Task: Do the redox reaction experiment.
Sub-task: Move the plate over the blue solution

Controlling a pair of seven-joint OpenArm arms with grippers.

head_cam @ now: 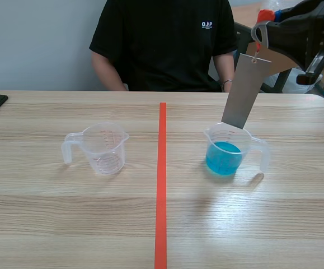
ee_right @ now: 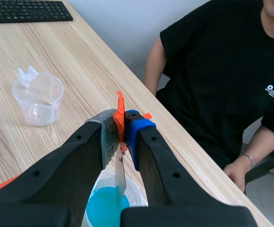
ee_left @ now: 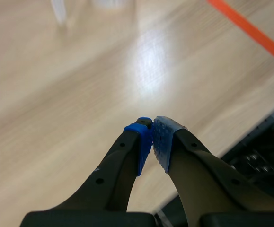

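— Where does the strip hang?
— At upper right, the right gripper (head_cam: pixel 264 25) holds the one metal strip (head_cam: pixel 244 92) by the orange tie at its top. It hangs steeply, its lower end at the rim of the blue-liquid cup (head_cam: pixel 226 154) just below.
— Counts?
— Two cups, including the empty cup (head_cam: pixel 103 148) at left. The left gripper (ee_left: pixel 153 142) is closed on nothing.

Grey metal strip (head_cam: pixel 244 92) hangs tilted, tip at rim of blue-liquid cup (head_cam: pixel 225 157); empty clear cup (head_cam: pixel 103 148) well apart
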